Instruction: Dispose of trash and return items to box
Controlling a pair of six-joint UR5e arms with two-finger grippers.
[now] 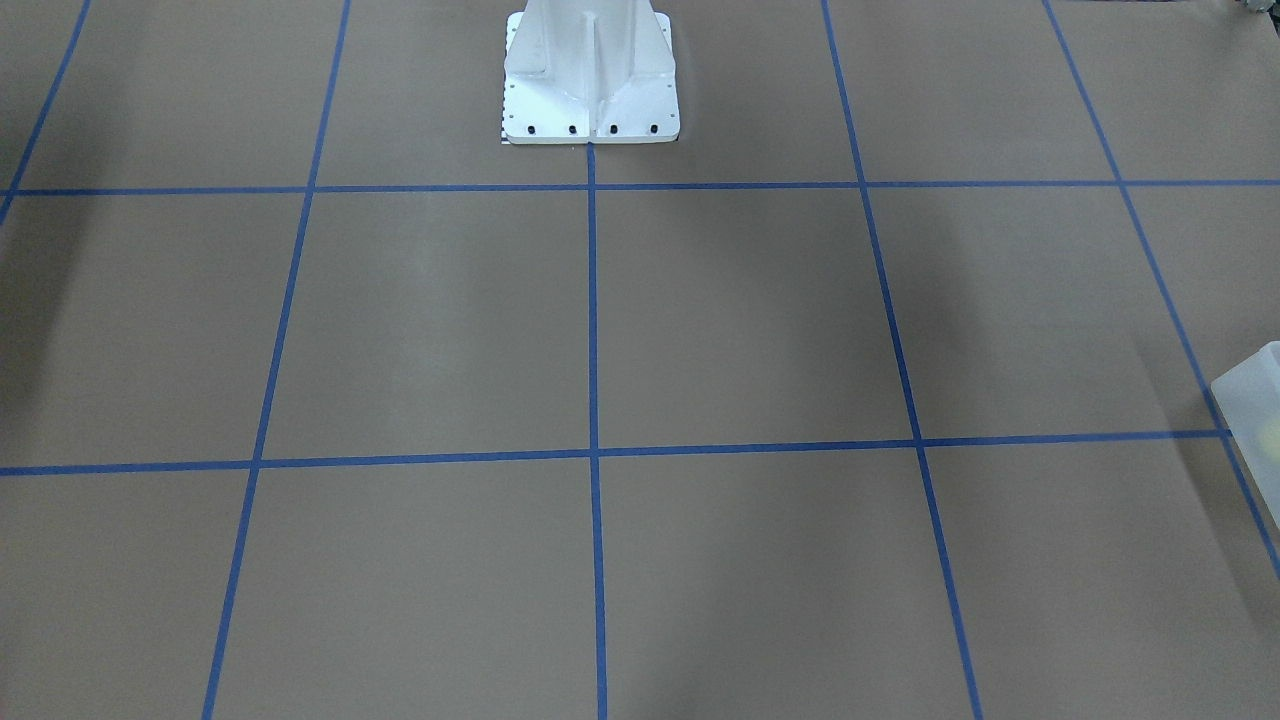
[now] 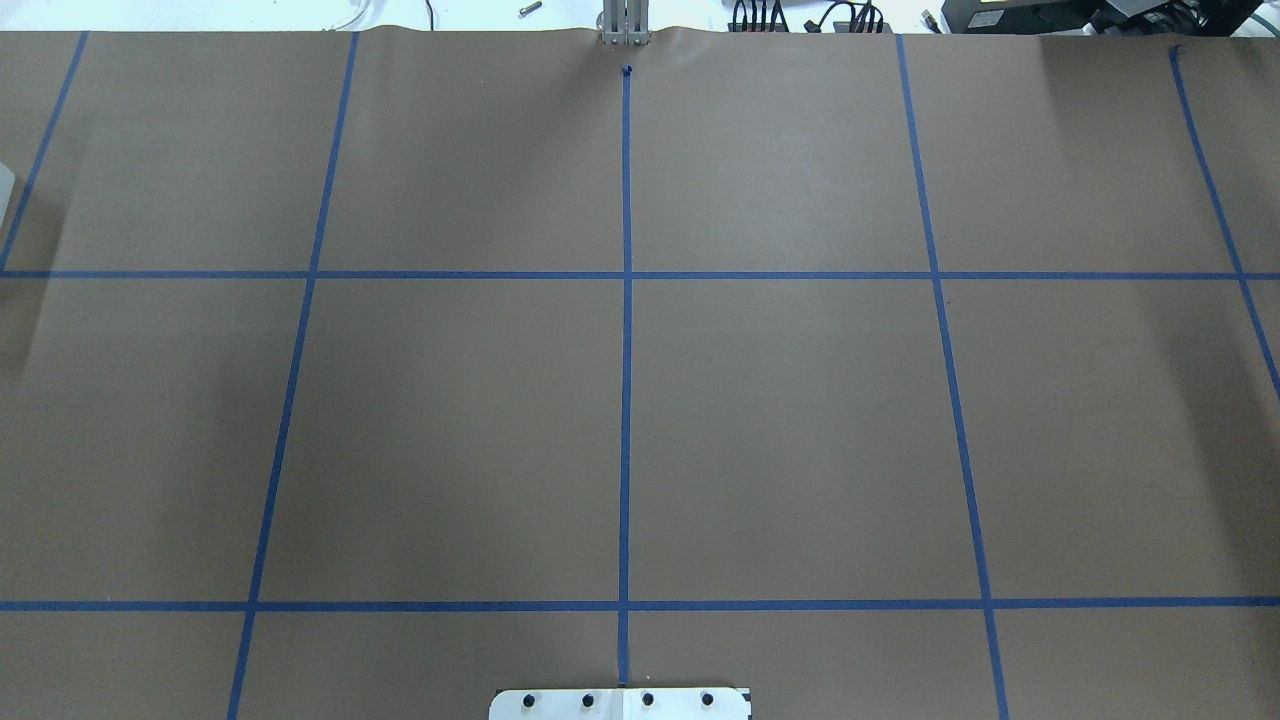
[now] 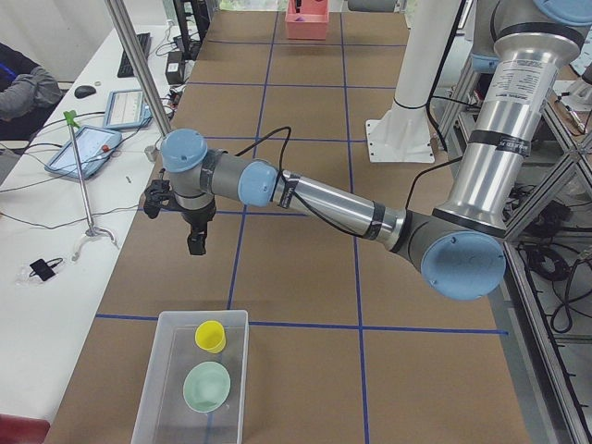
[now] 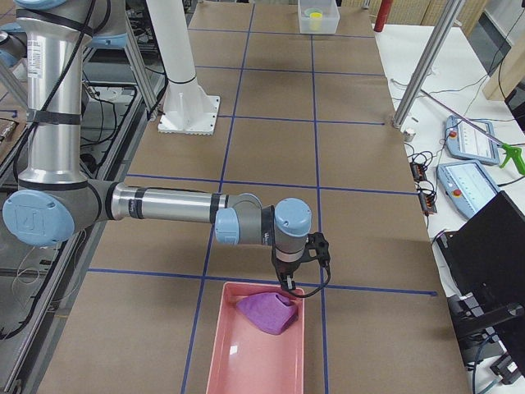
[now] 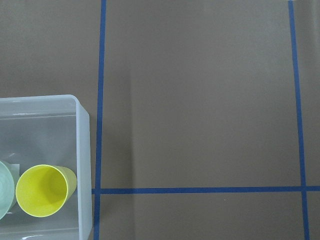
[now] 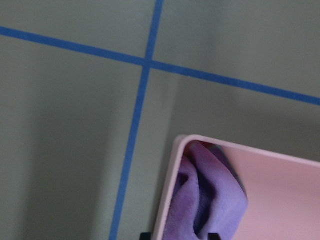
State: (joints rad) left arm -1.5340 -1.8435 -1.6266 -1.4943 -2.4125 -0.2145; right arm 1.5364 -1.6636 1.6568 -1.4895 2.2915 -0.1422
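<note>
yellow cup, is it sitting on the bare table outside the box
No, the yellow cup is inside the box, next to the green bowl.

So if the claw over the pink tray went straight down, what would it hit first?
Probably the purple cloth in the pink tray, right by its rim; depth is unclear.

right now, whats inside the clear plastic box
The box holds a yellow cup and, beside it, a mint-green bowl. Anything beneath them is covered, and the box's near end runs out of frame.
</note>
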